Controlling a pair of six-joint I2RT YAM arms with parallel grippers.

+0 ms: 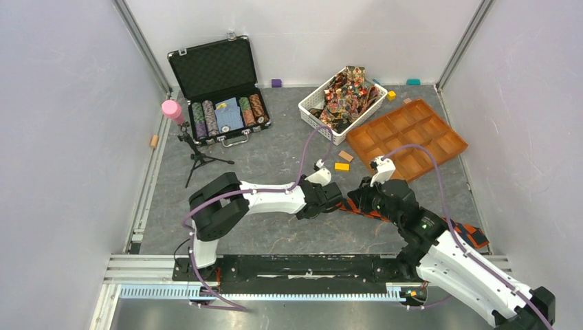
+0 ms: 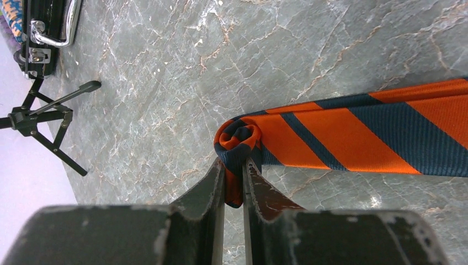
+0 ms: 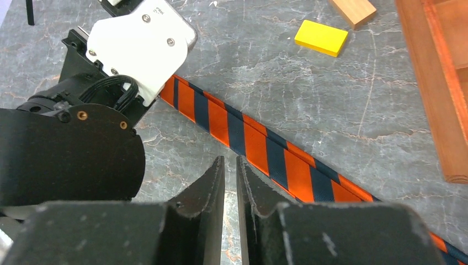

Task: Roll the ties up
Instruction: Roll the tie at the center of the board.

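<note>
I count one case (image 1: 218, 82) and one tripod (image 1: 199, 159), both well left of the tray (image 1: 412, 137). One striped tie (image 2: 353, 138) lies flat on the near side of the tray. My left gripper (image 2: 236, 168) is pinched nearly closed on its coiled end, and the band runs right from there. It passes just beyond the right gripper (image 3: 230, 163), whose jaws stand almost together on nothing. One basket (image 1: 313, 110), just left of the tray, holds patterned packets (image 1: 347, 93), too jumbled to count. The right arm hides part of the striped tie from above.
</note>
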